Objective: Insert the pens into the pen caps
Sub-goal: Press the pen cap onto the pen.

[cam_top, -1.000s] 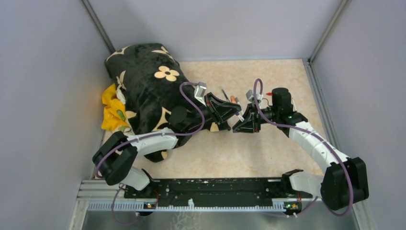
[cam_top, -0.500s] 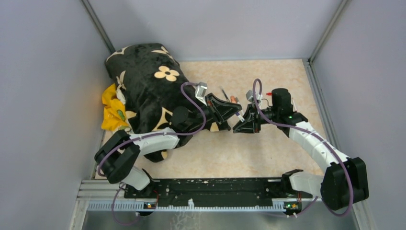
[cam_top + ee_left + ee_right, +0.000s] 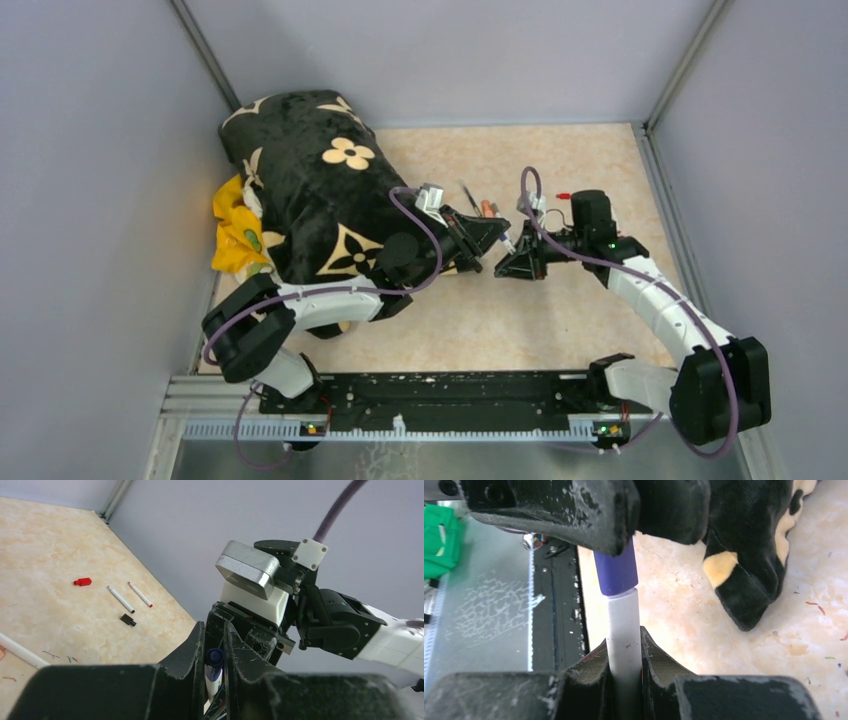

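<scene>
My left gripper [image 3: 497, 232] and right gripper [image 3: 513, 256] meet tip to tip above the middle of the table. In the right wrist view my right gripper [image 3: 624, 640] is shut on a white-barrelled pen [image 3: 623, 625]. A purple pen cap [image 3: 616, 570] sits on the pen's end, pinched between the left fingers [image 3: 574, 505]. In the left wrist view my left gripper [image 3: 214, 630] is shut on the same purple cap [image 3: 215, 657], with the white barrel below it. A red cap [image 3: 82, 582], a black cap [image 3: 128, 620] and two white pens [image 3: 120, 599] lie on the table.
A black flowered cloth [image 3: 310, 190] over a yellow cloth [image 3: 238, 230] fills the left side, close under the left arm. An orange marker [image 3: 486, 208] and a thin dark pen [image 3: 467, 193] lie just behind the grippers. Another white pen [image 3: 20, 651] lies nearer. Grey walls enclose the table.
The left arm has stretched to the right, bringing its gripper closer against the right gripper. The right gripper has shifted slightly forward and to the right. The right stays shut; the left has just closed.
</scene>
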Tool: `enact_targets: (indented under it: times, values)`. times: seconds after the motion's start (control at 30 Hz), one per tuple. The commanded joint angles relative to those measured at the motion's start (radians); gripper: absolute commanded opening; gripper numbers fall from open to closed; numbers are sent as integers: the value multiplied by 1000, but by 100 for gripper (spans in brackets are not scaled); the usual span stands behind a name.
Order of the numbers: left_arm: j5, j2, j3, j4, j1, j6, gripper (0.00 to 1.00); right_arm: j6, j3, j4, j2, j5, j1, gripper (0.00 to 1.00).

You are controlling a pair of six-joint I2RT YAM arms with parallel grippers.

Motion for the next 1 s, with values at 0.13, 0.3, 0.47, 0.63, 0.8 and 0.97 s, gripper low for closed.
enact_targets:
  times: [0.13,0.3,0.47,0.63,0.8,0.97]
  values:
    - [497,137,-65,132,-119,-88,0,360,-6,561,-19,-234,-59,0]
    - [481,156,-70,125,-125,-176,0,183,52,351,-27,-42,-61,0]
    - [361,101,-14,-231,-175,-98,0,105,84,257,-48,224,-72,0]
    - [427,102,-22,-256,-179,-149,0,62,89,246,-56,172,-74,0]
    - [541,133,-55,-83,-174,-264,0,94,71,301,-60,-33,-82,0]
    - [555,169,-74,46,-184,-315,0,171,54,375,-61,39,-97,0]
